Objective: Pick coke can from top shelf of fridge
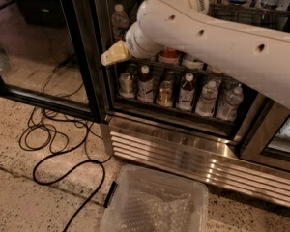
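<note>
Where the smooth white arm point(222, 37) crosses the stainless fridge point(183, 153), its cream, wedge-shaped claw point(115, 53) hangs beside the black door frame; whether it is spread or pressed together, I cannot tell. Bottles and cans line a wire rack below. The coke can cannot be made out.

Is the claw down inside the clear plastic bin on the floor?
No, the claw is up at the left edge of the fridge opening, high above the bin.
</note>
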Motion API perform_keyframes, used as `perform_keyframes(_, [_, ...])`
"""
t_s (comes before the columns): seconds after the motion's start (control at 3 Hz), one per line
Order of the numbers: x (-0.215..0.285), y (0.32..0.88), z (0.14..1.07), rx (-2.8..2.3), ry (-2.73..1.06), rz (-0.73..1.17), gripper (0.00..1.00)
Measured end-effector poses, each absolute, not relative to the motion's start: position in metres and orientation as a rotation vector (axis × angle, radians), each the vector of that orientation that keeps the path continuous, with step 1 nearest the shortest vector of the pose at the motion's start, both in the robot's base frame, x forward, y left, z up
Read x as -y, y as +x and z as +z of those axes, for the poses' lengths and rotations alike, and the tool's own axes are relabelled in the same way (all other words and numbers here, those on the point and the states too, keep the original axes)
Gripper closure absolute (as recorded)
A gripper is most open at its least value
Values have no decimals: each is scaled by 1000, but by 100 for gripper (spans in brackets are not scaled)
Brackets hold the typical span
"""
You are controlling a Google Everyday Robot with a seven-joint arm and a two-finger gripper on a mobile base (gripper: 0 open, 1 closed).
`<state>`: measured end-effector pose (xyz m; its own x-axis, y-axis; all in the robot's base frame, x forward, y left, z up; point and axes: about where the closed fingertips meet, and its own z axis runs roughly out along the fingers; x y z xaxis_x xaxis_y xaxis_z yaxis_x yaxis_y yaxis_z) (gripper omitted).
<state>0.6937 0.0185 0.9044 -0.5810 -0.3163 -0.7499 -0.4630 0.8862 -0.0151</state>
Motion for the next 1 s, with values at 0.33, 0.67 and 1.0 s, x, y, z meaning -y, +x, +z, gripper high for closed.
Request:
perform_keyframes(0.33, [-21, 697, 905, -2245, -498, 239, 0])
perform_keyframes(0.67, [-29, 699, 905, -2223, -496, 275, 0])
perform_keyframes(1.0, [-52, 729, 921, -2120, -460, 290, 0])
